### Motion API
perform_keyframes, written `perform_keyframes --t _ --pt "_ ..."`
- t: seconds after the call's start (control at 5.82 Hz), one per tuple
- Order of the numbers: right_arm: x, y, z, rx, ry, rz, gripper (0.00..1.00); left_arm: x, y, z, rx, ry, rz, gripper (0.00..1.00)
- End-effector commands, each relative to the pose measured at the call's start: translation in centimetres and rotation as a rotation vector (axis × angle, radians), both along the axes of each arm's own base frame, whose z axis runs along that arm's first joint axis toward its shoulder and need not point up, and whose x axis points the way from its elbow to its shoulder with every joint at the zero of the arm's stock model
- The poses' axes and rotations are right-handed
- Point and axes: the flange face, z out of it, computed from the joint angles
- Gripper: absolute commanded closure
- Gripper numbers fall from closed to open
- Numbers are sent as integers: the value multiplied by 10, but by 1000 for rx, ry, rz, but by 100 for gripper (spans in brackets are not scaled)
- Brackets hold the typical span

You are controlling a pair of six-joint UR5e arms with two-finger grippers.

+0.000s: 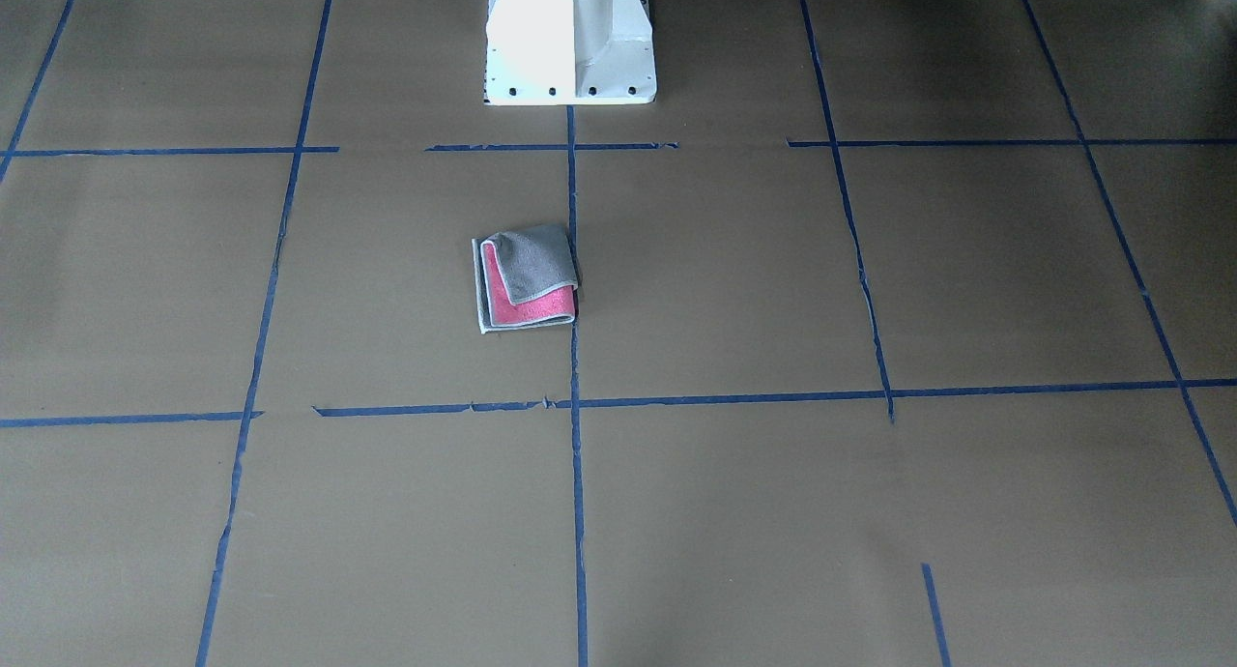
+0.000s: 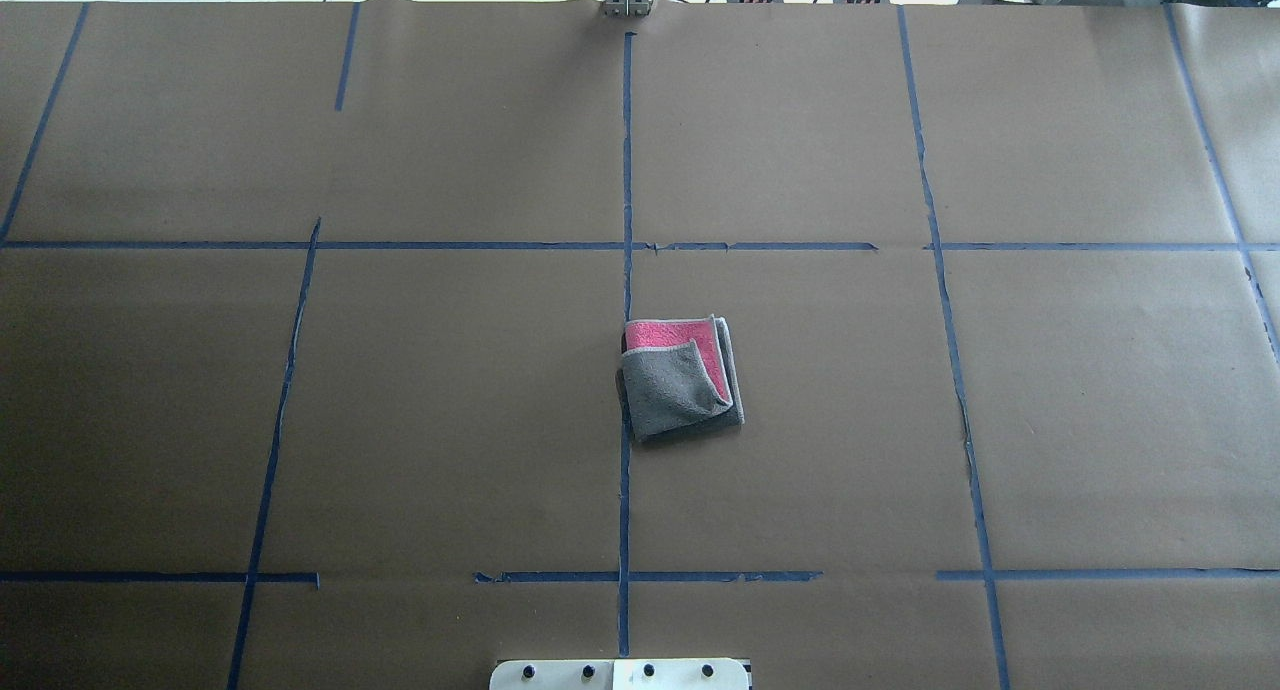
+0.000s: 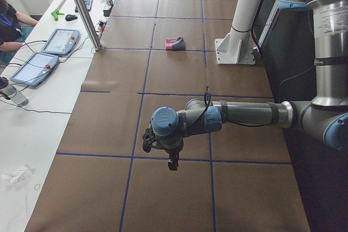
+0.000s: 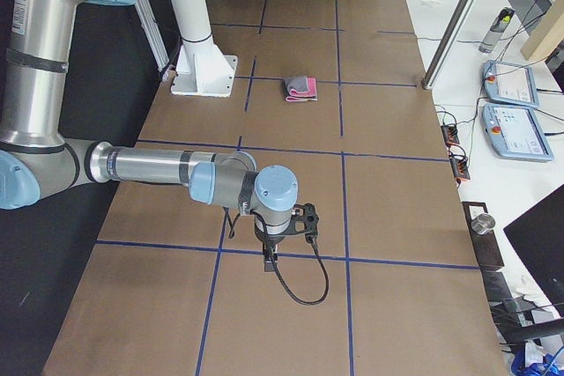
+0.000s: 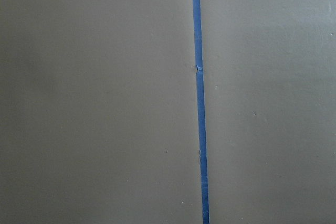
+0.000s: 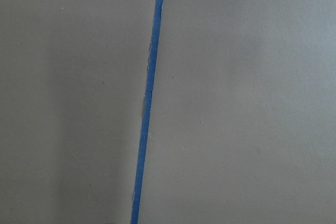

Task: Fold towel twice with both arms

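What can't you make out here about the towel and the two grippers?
Left gripper: seen only in exterior left view, small; open or shut unclear.
Right gripper: only in exterior right view; same.
Towel: grey flap hides layers beneath; fold count uncertain.

1. The table [image 2: 450, 420] is covered in brown paper that fills nearly the whole overhead view.
2. A grid of blue tape lines [image 2: 625, 170] divides the paper into large rectangles. Several strips are broken or torn near the crossings.
3. The towel [image 2: 680, 380] lies flat just right of centre in the overhead view, folded small, its left edge touching the central vertical tape line. A grey flap lies on top, and pink shows along its upper and right sides.
4. The white pedestal base [image 1: 570, 39] stands at top centre of the front-facing view, in line with that same central tape line.
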Motion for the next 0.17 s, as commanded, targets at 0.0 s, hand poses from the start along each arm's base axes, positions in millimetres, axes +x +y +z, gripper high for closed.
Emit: perform_keyframes --t 0.0 --pt "0 0 1 -1 0 -1 0 0 0 0 1 0 0 0"
